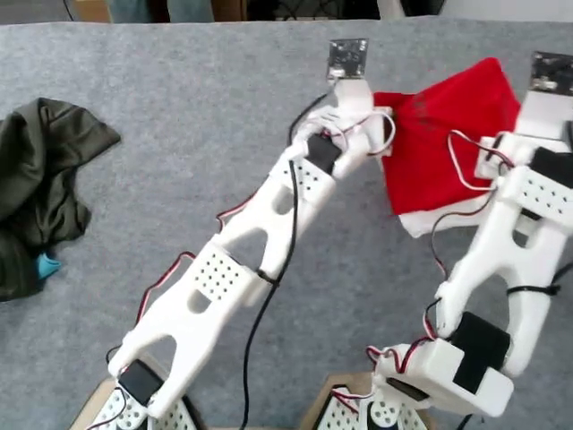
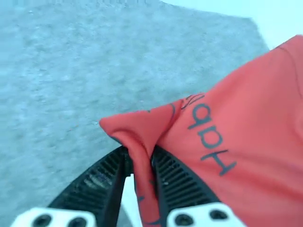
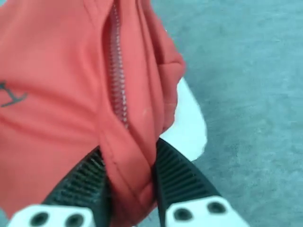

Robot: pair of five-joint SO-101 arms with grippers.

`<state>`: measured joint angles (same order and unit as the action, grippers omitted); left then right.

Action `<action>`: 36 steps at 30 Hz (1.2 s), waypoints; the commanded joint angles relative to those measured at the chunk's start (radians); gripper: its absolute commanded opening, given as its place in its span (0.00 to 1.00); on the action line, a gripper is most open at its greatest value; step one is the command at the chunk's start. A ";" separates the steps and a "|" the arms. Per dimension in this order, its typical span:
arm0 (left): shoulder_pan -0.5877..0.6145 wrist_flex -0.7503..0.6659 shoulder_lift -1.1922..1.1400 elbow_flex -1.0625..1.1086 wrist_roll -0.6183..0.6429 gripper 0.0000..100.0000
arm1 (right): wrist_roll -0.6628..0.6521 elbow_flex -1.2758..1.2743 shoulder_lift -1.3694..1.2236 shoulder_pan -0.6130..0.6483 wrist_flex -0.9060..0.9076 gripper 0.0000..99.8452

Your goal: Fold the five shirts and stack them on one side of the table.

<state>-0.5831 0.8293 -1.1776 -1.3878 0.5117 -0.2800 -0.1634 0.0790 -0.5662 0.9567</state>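
A red shirt (image 1: 443,143) hangs stretched between both arms over a white cloth at the table's far right. My left gripper (image 2: 140,163) is shut on its one edge, the cloth (image 2: 227,142) with dark print pinched between the black fingers (image 2: 170,177). My right gripper (image 3: 129,172) is shut on a bunched seam of the same red shirt (image 3: 61,109). In the high view the left arm's gripper (image 1: 376,121) meets the shirt's left corner and the right arm (image 1: 528,179) covers its right side. A dark green shirt (image 1: 40,179) lies crumpled at the left edge.
Grey felt (image 1: 179,107) covers the table. A small blue thing (image 1: 47,264) peeks out beside the dark shirt. Open felt lies between the dark shirt and the left arm. The arm bases (image 1: 376,408) stand at the near edge.
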 commanded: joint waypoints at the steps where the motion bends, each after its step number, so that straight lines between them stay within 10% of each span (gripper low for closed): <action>1: 0.001 -0.091 0.031 0.038 -0.008 0.03 | -0.008 -0.015 0.036 -0.071 -0.069 0.02; 23: -0.019 -0.149 -0.012 0.090 -0.002 0.10 | -0.009 -0.061 -0.022 -0.121 -0.176 0.02; 36: -0.002 -0.123 -0.002 0.082 -0.002 0.10 | -0.008 -0.087 -0.022 -0.112 -0.176 0.48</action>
<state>-0.5969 0.6866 -1.2098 -1.2835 0.5071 -0.2800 -0.2539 0.0529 -0.6720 0.7986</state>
